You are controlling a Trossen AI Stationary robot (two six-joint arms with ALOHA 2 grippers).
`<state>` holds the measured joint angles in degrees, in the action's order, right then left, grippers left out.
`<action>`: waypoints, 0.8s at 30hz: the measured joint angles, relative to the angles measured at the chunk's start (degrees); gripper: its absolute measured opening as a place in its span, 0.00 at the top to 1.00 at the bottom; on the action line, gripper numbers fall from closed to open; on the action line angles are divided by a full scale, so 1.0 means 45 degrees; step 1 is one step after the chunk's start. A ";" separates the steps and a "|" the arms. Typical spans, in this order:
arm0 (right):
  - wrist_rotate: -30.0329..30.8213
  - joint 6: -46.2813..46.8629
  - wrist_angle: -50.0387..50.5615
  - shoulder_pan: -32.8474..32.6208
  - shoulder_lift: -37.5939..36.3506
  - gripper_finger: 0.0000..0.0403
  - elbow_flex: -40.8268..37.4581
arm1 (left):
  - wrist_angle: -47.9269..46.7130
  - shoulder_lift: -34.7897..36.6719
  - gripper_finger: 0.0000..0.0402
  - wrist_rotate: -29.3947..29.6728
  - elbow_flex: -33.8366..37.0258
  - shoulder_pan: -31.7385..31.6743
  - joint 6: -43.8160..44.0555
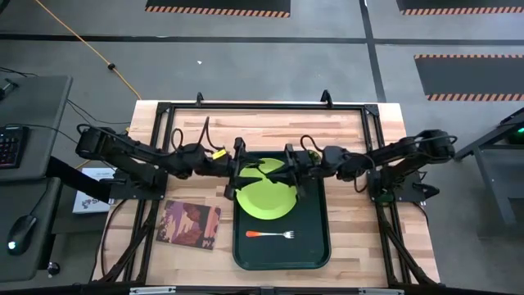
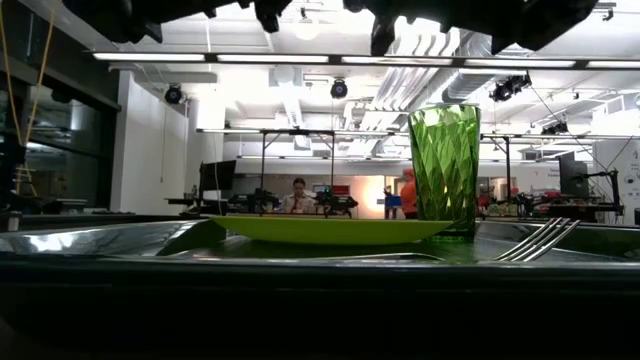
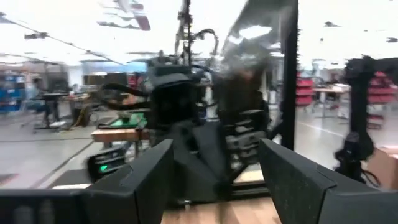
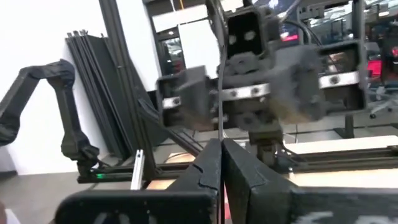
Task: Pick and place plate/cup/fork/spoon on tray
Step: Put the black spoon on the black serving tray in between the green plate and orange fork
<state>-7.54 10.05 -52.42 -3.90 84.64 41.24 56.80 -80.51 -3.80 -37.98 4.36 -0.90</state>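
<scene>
Plate (image 1: 266,197), cup (image 2: 444,168) & fork (image 1: 270,235) sat on tray (image 1: 315,246); spoon in R gripper. L gripper (image 3: 214,171) hung over the plate w/ fingers spread, empty; R gripper (image 4: 221,163) pinched closed on the spoon. Next step probably the spoon; needs passing to L gripper first.

My two dark arms reach inward from either side, wrists nearly meeting at the middle. My left gripper (image 3: 214,180) points level, its fingers (image 3: 140,180) spread wide with nothing gripped between them. My right gripper (image 4: 221,171) has its fingers (image 4: 202,171) pressed together on the spoon.
</scene>
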 joint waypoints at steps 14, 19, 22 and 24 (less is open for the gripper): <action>0.0066 0.0097 0.0267 0.0004 0.0117 1.00 0.0100 | 0.0116 -0.0014 0.56 0.0878 0.0005 0.0492 -0.1769; 0.0139 0.0051 0.0267 0.0006 0.0112 1.00 0.0100 | 0.0117 -0.0014 0.79 0.1902 0.0005 0.0487 -0.1840; 0.0252 -0.0002 0.0323 0.0019 0.0101 1.00 0.0100 | 0.0104 -0.0014 0.95 0.1906 0.0015 0.0496 -0.1806; 0.0242 -0.0050 0.0397 0.0023 0.0097 1.00 0.0096 | 0.0082 -0.0014 0.97 0.1871 0.0024 0.0506 -0.1728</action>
<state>-6.46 9.82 -50.64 -3.79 85.08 41.67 57.17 -80.58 4.62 -37.87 6.63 -8.68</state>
